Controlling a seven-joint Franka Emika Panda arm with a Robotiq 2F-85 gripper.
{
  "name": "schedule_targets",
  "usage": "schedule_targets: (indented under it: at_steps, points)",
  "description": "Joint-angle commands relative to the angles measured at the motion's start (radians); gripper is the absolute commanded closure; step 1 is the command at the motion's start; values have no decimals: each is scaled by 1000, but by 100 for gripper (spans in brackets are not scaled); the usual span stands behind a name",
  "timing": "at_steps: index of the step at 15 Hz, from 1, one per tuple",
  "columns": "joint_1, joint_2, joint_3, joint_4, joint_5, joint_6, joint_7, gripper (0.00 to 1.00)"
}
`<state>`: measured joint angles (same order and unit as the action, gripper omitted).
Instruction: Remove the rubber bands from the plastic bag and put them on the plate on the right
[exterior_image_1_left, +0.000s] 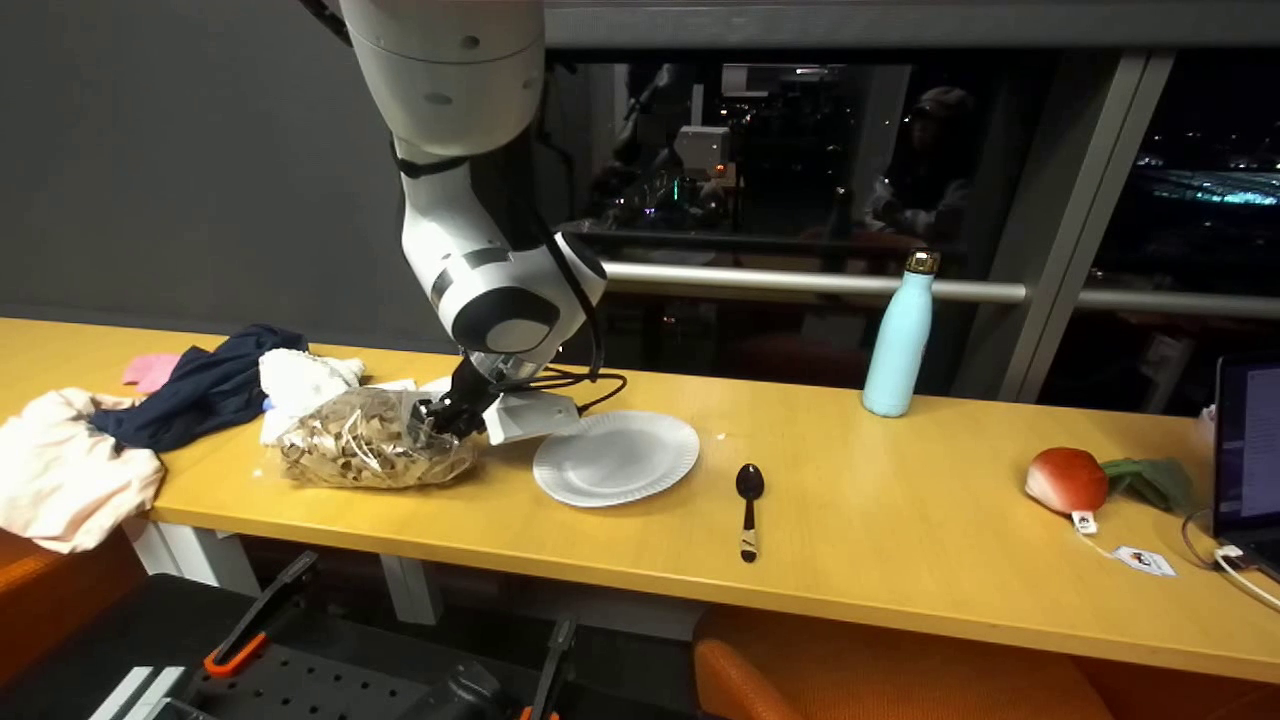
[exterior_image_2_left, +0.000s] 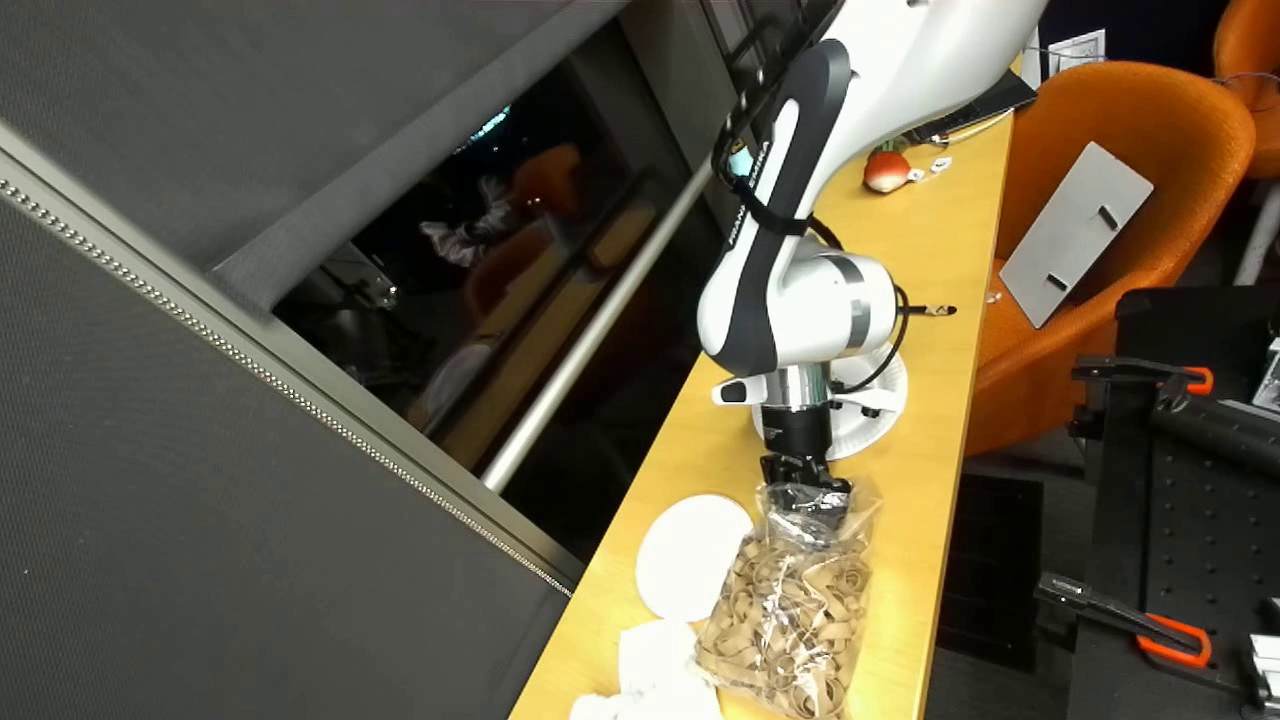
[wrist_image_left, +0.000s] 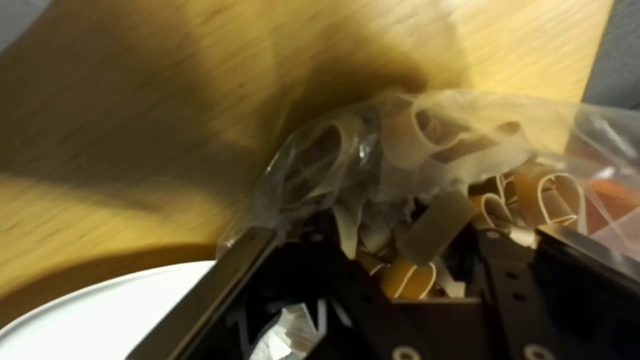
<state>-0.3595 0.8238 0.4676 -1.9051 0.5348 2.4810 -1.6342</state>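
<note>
The plastic bag (exterior_image_1_left: 355, 465), clear and wrinkled, lies near the table's front edge and is full of tan rubber bands (exterior_image_2_left: 785, 610). My gripper (exterior_image_1_left: 432, 418) reaches into the bag's mouth, with film draped around its fingers in the exterior view (exterior_image_2_left: 812, 505). In the wrist view the fingers stand apart, with several loops (wrist_image_left: 435, 230) in the gap between them. Their very tips are buried among bands and film, and no firm pinch shows. The white plate (exterior_image_1_left: 617, 460) sits just right of the bag and appears to hold nothing; the arm partly covers it in an exterior view.
A smaller white dish (exterior_image_2_left: 690, 555) lies beside the bag. White (exterior_image_1_left: 305, 378) and dark blue cloths (exterior_image_1_left: 215, 390) are heaped left of it. A black spoon (exterior_image_1_left: 749, 505), a light blue bottle (exterior_image_1_left: 897, 345) and a red-white vegetable toy (exterior_image_1_left: 1066, 480) lie farther right.
</note>
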Motion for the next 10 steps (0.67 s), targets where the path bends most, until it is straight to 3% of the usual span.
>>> schedule_targets:
  at_steps: [1, 4, 10]
  points:
    - [22, -11, -22, 7, 23, -19, 6, 80]
    - [21, -40, -23, -16, 29, -19, 26, 100]
    - [28, -173, -43, -122, 36, -44, 178, 97]
